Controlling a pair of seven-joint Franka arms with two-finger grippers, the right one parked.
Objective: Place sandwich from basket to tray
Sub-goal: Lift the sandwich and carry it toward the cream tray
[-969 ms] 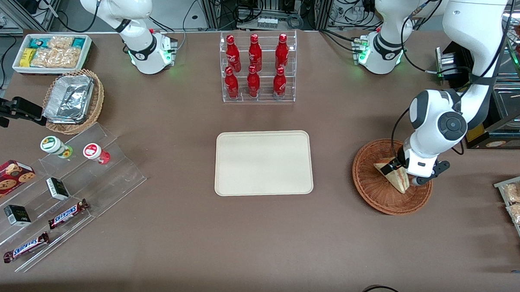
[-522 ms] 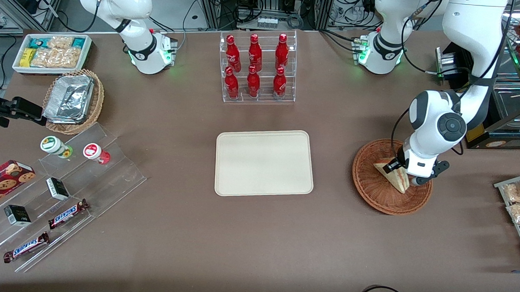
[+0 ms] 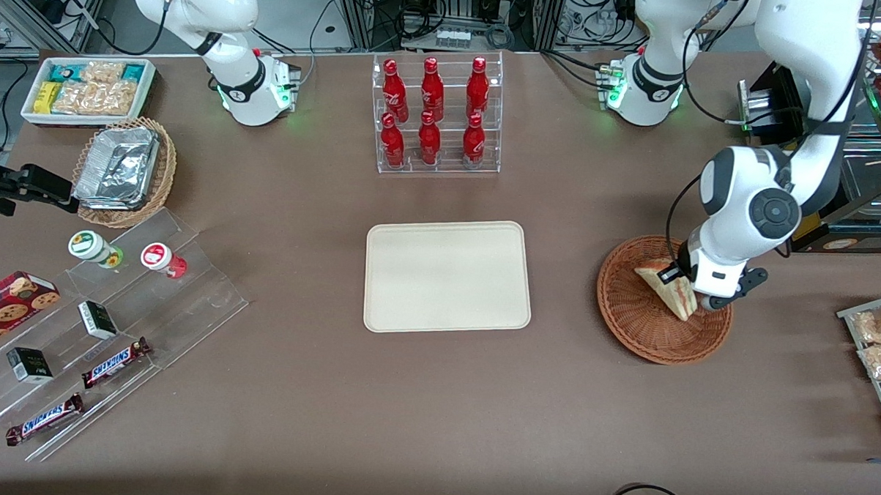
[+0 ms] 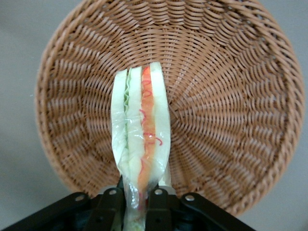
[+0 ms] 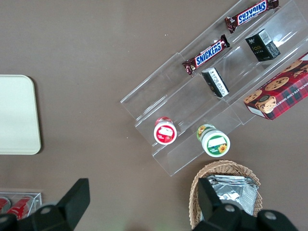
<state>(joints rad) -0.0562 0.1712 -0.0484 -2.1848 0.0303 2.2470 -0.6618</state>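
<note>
The sandwich [image 3: 670,289], a wrapped wedge of pale bread with red and green filling [image 4: 141,144], rests in the reddish-brown wicker basket [image 3: 632,313] toward the working arm's end of the table. My gripper [image 3: 692,293] is shut on the sandwich's wide end, its two black fingers [image 4: 109,207] pinching the wrap from both sides, just over the basket's bowl [image 4: 231,96]. The cream tray [image 3: 447,275] lies flat at the table's middle with nothing on it, well apart from the basket.
A clear rack of red bottles [image 3: 434,115] stands farther from the front camera than the tray. A wire rack of snack packets [image 3: 880,343] sits beside the basket at the table's edge. Toward the parked arm's end are acrylic steps with snacks [image 3: 108,316] and a foil-filled tan basket [image 3: 124,170].
The gripper has closed on the sandwich, which is still in the basket. Everything else is where it was.
</note>
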